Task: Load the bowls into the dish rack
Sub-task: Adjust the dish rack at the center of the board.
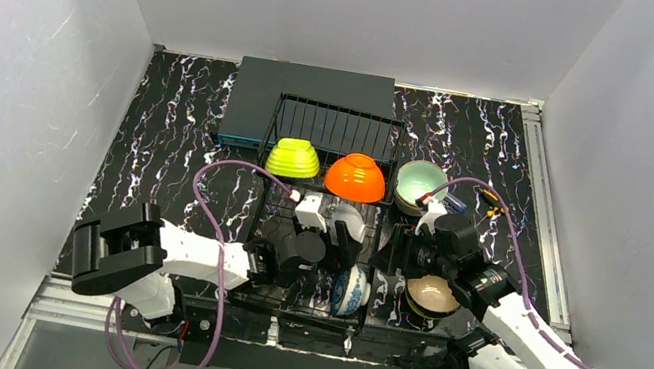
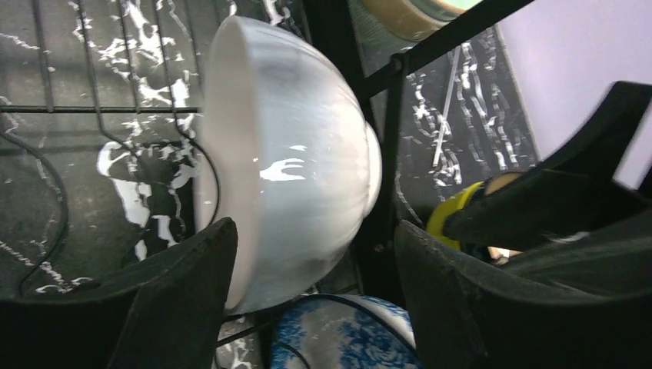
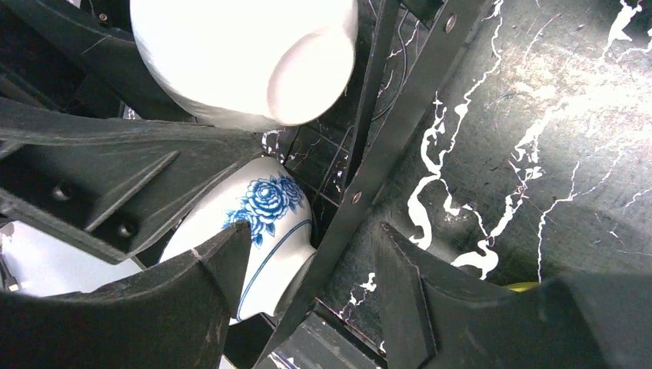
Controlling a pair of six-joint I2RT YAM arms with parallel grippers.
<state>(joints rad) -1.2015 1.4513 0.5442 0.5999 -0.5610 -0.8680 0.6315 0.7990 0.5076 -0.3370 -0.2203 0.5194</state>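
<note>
"Two grippers, both clenched?"
"Neither. My left gripper [image 2: 314, 231] hung released, its fingers either side of the white bowl [image 2: 292, 154] standing in the dish rack [image 1: 331, 129]. My right gripper [image 3: 311, 229] gaped too. The black, white-veined worktop [image 1: 169, 136] lay between white walls [image 1: 23, 40]."

My left gripper [image 2: 307, 254] is extended inward, jaws parted. My right gripper [image 3: 311, 246] is angled inward, jaws likewise parted.

Dark grey box [image 1: 312, 87], black marbled table [image 1: 167, 138]
</note>
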